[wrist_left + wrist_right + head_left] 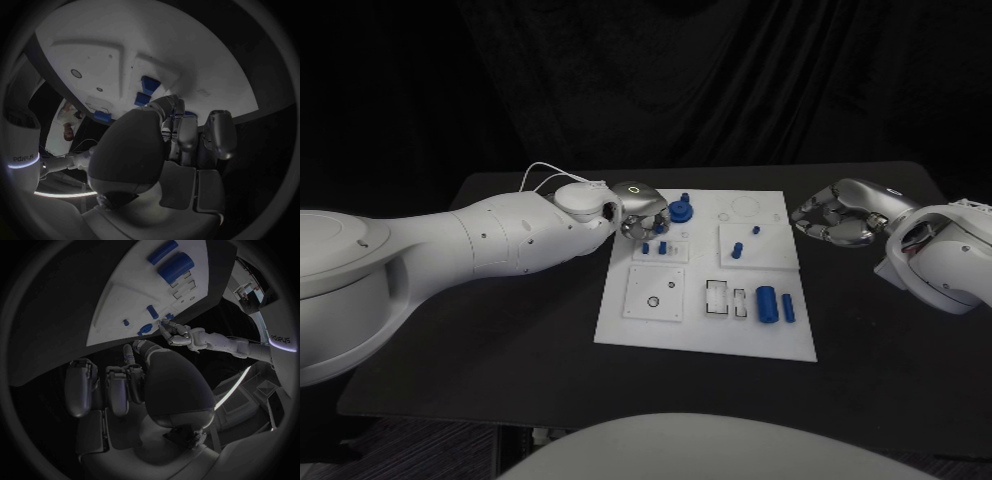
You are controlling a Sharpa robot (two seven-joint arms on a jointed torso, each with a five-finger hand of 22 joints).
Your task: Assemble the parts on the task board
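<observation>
- Reaching in from the table's left edge, the left hand (638,205) sits over the far left corner of the task board (625,325), its fingers curled down toward the board beside a round blue part (679,211).
- Whether the left hand pinches anything cannot be told; in the left wrist view its fingers (181,130) bunch close together above the white plate, with small blue pieces (149,84) just beyond them.
- Two small blue pegs (655,247) stand on a raised white square just below the left hand.
- Off the board's right edge, over the black table (502,350), the right hand (831,218) has its fingers curled inward with nothing in them; the right wrist view shows those fingers (117,390) drawn together and bare.
- A large blue cylinder (766,303) lies near the board's near right corner, with a slimmer blue rod (789,307) just beside it toward the right edge.
- A tiny blue piece (756,230) and a short blue peg (737,250) sit on the raised square at the middle right of the board.
</observation>
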